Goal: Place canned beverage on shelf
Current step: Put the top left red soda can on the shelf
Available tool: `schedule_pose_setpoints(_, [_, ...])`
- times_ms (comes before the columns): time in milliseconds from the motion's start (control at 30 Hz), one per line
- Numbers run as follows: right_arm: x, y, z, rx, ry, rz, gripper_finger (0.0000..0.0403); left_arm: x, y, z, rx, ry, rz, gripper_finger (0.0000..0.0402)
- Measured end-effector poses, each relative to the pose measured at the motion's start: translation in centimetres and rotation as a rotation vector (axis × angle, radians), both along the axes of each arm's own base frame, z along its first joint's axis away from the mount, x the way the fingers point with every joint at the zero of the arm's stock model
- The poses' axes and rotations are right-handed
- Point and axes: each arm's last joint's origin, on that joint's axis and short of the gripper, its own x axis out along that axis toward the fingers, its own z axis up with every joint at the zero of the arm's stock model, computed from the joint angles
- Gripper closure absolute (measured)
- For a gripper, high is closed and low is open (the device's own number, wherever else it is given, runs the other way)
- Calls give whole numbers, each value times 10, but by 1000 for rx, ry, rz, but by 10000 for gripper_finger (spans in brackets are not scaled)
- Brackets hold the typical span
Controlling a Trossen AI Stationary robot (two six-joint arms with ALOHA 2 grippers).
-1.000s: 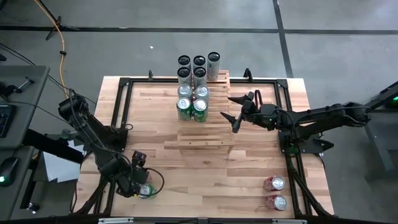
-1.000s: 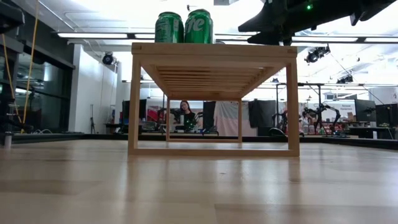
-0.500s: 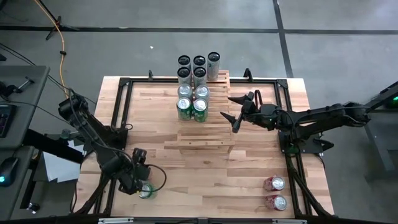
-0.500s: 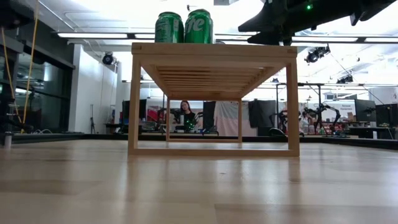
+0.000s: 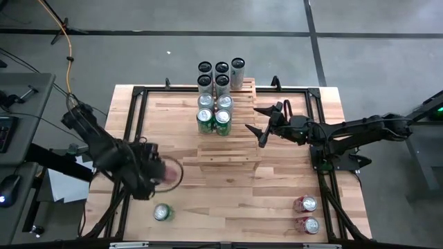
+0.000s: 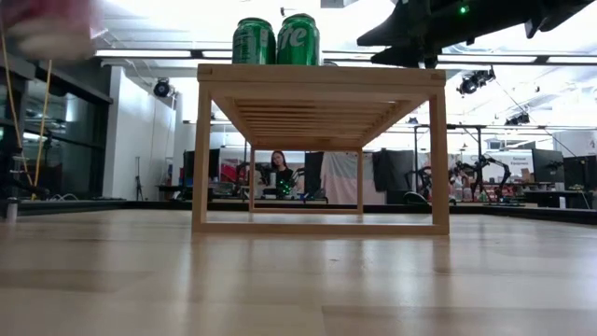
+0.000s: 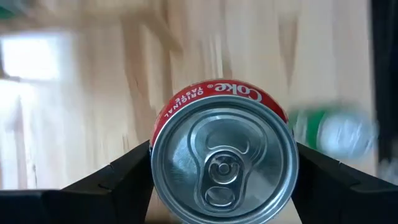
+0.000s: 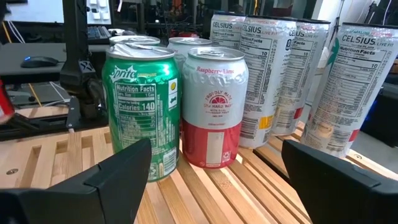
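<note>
My left gripper point(image 5: 158, 171) is shut on a red Coke can point(image 7: 224, 158) and holds it up over the table's near-left part; the low view shows the can as a red and white blur point(image 6: 51, 23) at top left. A green can point(image 5: 162, 212) stands on the table below it. The shelf point(image 5: 225, 142), a pale slatted rack, stands mid-table and carries green, red-and-white and tall silver cans point(image 8: 214, 106). My right gripper point(image 5: 257, 119) hangs open and level at the shelf's right side, facing those cans point(image 8: 227, 180). My left gripper pinches the Coke can between its two fingers point(image 7: 127, 171), one on each side of the can's wall just below the top rim point(image 7: 157, 146). The fingers come from above, slanting down. The can hangs upright, top up, lifted clear of the table.
Two red cans point(image 5: 305, 204) lie near the table's near-right corner. A black frame point(image 5: 128, 124) runs around the tabletop. Bare wood stretches between the shelf and the near edge. A person sits far behind the shelf point(image 6: 278, 173).
My left gripper has risen from the near-left corner with the red can, moving toward the far edge; most of the rise came in the last half second. The can is lifted clear. The green can has stayed where it was on the table.
</note>
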Motion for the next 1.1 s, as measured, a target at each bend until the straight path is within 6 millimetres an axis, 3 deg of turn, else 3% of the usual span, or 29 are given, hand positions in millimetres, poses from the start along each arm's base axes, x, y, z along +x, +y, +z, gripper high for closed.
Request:
schedule_pose_setpoints(200, [0,0,0,-1,-2,0,57,23,26,42,-8,-218,101,117])
schedule_pose_setpoints(333, [0,0,0,-2,-2,0,57,45,45,53,6,-293,163,117])
schedule_pose_setpoints(700, [0,0,0,-2,4,0,57,105,89,26,-9,-173,275,117])
schedule_pose_setpoints(1100, [0,0,-1,-2,15,0,57,118,114,17,21,-130,315,114])
